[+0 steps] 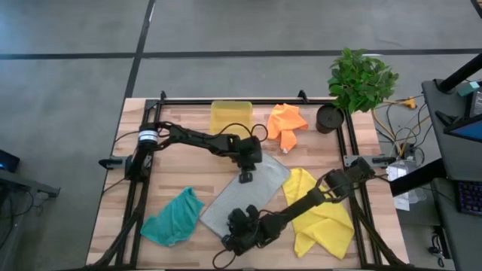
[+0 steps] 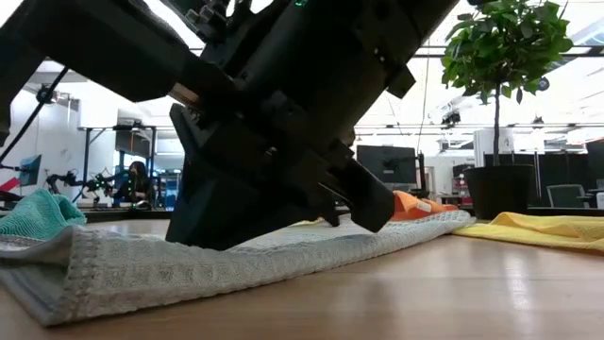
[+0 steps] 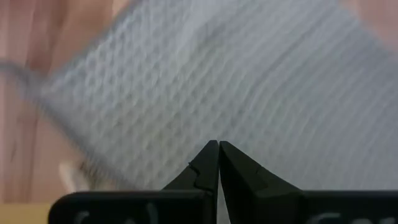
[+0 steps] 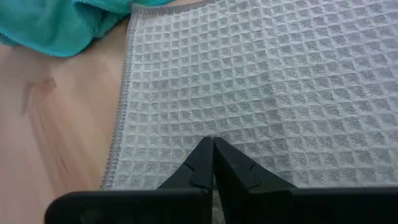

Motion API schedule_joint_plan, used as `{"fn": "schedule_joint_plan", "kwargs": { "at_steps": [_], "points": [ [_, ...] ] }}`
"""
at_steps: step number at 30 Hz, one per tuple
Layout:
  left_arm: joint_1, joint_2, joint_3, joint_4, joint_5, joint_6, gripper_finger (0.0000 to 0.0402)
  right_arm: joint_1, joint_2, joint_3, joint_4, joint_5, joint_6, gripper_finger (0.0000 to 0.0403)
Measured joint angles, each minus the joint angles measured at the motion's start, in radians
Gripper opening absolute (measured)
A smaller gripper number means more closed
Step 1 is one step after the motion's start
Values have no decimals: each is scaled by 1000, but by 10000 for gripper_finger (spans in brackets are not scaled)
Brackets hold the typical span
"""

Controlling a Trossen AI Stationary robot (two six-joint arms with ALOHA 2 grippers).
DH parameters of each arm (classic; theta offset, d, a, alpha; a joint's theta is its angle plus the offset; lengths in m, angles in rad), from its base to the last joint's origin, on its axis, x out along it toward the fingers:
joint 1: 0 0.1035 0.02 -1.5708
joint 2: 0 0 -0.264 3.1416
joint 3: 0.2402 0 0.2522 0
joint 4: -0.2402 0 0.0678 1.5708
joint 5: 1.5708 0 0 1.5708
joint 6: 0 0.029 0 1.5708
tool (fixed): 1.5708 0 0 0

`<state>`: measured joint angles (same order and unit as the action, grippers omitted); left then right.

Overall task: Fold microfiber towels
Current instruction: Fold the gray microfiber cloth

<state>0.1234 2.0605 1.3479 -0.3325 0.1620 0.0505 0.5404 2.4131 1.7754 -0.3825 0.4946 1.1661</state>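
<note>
The light grey towel [image 1: 245,197] lies spread flat mid-table, running slantwise from near left to far right. My left gripper [image 1: 245,177] is shut over the towel's far part [image 3: 249,81]. My right gripper [image 1: 238,238] is shut low over the towel's near end [image 4: 249,93], close to the towel's hemmed side edge [image 4: 121,118]. In the low view that arm's dark bulk stands down at the grey towel [image 2: 142,269]. The teal towel [image 1: 173,218] lies bunched at the near left. The yellow towel [image 1: 324,214] is at the near right and the orange one [image 1: 286,124] at the far side. My left gripper points its shut fingertips [image 3: 217,152] slanting down at the grey towel's far part; I cannot tell whether they touch it. My right gripper's shut fingertips [image 4: 211,149] slant down at the towel's near end, a little in from the side hem; whether they touch does not show.
A translucent yellow tray [image 1: 231,117] stands at the far edge beside the orange towel. A potted plant [image 1: 360,81] stands at the far right corner. A black frame rail [image 1: 248,100] borders the table. Bare wood [image 1: 143,181] shows on the left.
</note>
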Motion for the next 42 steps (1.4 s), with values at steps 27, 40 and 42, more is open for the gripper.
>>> {"fn": "schedule_joint_plan", "kwargs": {
  "at_steps": [27, 40, 42],
  "points": [
    [-184, -60, -14, -210, -276, -116, 0, 87, -4, 136, -453, -296, -206, 8],
    [-280, -78, -17, -211, -372, -255, 0, 132, -55, 128, -494, -333, -246, 8],
    [-283, -109, -19, -214, -392, -255, 0, 134, -86, 124, -513, -285, -264, 8]
  ]
}}
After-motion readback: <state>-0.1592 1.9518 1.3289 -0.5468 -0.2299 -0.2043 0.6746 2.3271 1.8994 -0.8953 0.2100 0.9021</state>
